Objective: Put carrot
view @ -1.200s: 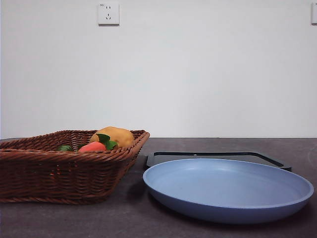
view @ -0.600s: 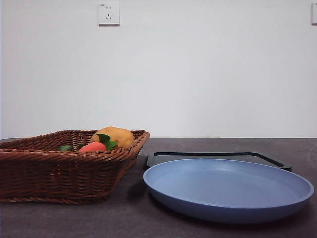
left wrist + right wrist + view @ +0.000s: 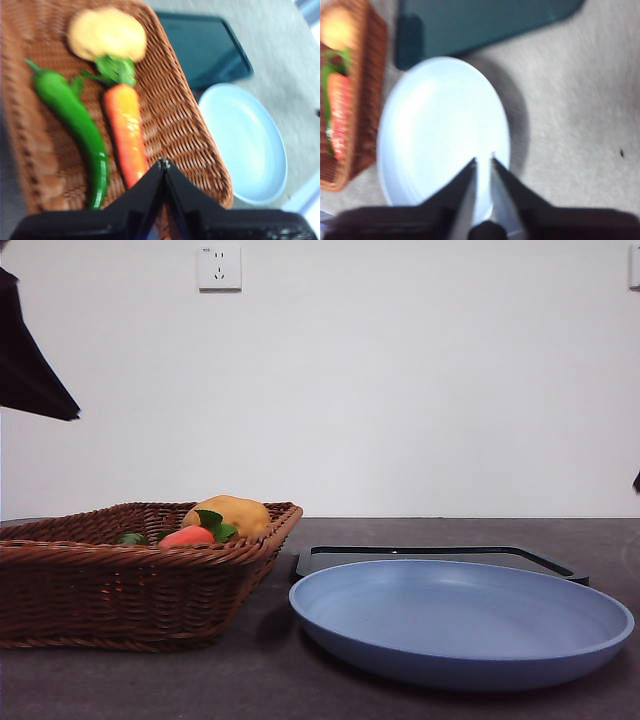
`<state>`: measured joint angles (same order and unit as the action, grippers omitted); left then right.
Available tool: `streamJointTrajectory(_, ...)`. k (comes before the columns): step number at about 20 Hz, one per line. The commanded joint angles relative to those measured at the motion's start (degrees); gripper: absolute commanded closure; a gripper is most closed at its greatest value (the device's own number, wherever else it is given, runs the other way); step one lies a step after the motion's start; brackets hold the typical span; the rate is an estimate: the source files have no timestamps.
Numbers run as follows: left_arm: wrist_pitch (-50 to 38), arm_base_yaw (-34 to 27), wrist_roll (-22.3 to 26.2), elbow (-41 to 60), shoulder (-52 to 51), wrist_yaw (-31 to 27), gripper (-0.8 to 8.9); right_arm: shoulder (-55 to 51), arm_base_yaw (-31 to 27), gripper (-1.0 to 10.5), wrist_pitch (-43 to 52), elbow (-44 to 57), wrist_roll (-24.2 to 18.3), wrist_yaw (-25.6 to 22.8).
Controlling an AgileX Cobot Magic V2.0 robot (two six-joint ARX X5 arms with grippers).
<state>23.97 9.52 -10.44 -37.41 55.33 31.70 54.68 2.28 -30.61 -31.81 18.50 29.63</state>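
The carrot (image 3: pixel 125 132), orange-red with green leaves, lies in a brown wicker basket (image 3: pixel 185 125), between a green pepper (image 3: pixel 75 127) and a yellow potato (image 3: pixel 107 32). In the front view only the carrot's top (image 3: pixel 188 536) shows above the basket rim (image 3: pixel 150 552). My left gripper (image 3: pixel 163 162) is shut and empty, hovering above the basket near the carrot's thin end. Its arm shows as a black shape (image 3: pixel 30 350) at the front view's top left. My right gripper (image 3: pixel 483 158) hovers above the blue plate (image 3: pixel 445 130), empty, its jaws almost together.
The blue plate (image 3: pixel 460 618) sits on the table right of the basket. A dark flat tray (image 3: pixel 440 556) lies behind it. A black tip (image 3: pixel 636 480) shows at the front view's right edge. The grey table (image 3: pixel 580 110) lies beside the plate.
A black arm has come into the front view at the top left, and a small black tip at the right edge. Basket, carrot and plate have not moved.
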Motion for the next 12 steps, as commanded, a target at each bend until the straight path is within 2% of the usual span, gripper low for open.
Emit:
streamJointTrajectory(1,-2.6,1.7,1.5,-0.6,0.5,0.1,6.82,3.7,0.2,8.0,1.1,-0.7,-1.2,0.0)
streamJointTrajectory(2,-3.5,2.3,1.4,-0.6,0.5,-0.2,6.13,5.4,0.5,7.9,2.0,-0.7,-1.3,0.0)
streamJointTrajectory(3,-4.5,2.8,1.0,-0.6,0.5,-0.2,5.83,7.3,1.1,7.9,2.8,-0.7,-1.5,-0.1)
streamJointTrajectory(8,-7.3,4.0,-1.4,-0.6,0.5,-0.3,5.79,17.9,6.1,7.9,8.9,-0.7,-0.9,-0.7)
streamJointTrajectory(10,-7.3,4.0,-1.6,-0.6,0.5,-0.5,5.79,21.0,7.8,7.9,10.9,-0.7,0.1,-3.2)
streamJointTrajectory(12,-7.2,4.0,-1.6,-0.6,0.5,-0.6,5.79,22.9,8.7,8.4,11.6,-0.7,0.1,-3.0)
